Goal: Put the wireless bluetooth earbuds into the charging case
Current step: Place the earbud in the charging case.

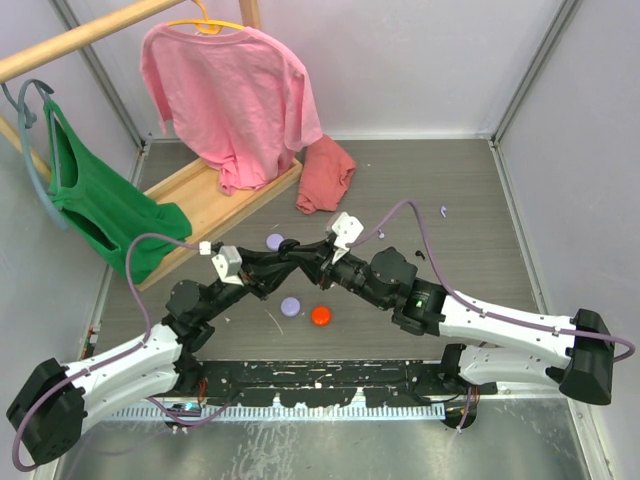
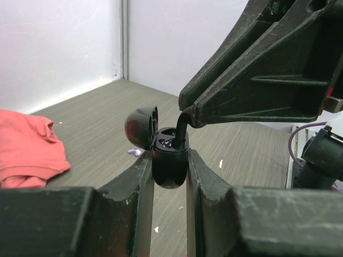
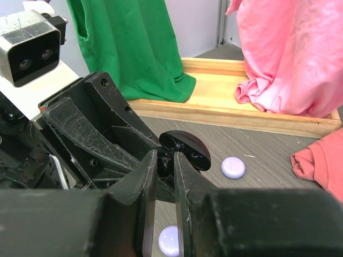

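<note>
My left gripper (image 2: 170, 156) is shut on the black charging case (image 2: 170, 166) and holds it upright above the table with its lid (image 2: 141, 127) open. My right gripper (image 3: 164, 163) is shut on a black earbud (image 2: 184, 124) and holds it at the case's open top, with its stem reaching into a socket. The case lid also shows in the right wrist view (image 3: 188, 150). From above, both grippers meet at mid-table (image 1: 300, 263). A tiny lavender bit (image 2: 135, 152) lies on the table behind the case.
An orange-red puck (image 1: 321, 316) and a lavender puck (image 1: 291, 306) lie just in front of the grippers, and a purple puck (image 1: 275, 241) lies behind them. A red cloth (image 1: 325, 175), a wooden rack base (image 1: 215, 200), a pink shirt (image 1: 230, 95) and a green garment (image 1: 100, 205) are at the back left.
</note>
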You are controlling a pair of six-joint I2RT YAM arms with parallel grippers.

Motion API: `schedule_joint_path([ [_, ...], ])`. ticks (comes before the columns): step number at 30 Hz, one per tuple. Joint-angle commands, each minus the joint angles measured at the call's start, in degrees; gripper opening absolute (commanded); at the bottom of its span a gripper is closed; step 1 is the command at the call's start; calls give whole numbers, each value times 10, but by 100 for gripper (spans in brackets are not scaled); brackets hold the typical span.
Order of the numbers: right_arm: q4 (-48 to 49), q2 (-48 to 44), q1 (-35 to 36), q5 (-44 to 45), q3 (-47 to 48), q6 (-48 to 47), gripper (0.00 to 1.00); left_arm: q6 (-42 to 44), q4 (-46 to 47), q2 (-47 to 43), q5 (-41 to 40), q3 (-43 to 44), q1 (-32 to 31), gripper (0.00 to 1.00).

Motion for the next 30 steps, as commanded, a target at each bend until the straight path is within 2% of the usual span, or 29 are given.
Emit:
schedule_joint_path([
  [1, -44, 6, 1, -3, 40, -6, 21, 24, 37, -5, 12, 33, 0, 2],
  [13, -157, 41, 1, 1, 105, 21, 22, 66, 25, -9, 39, 33, 0, 2],
  [30, -175, 52, 1, 9, 100, 52, 24, 40, 62, -6, -20, 12, 1, 1],
])
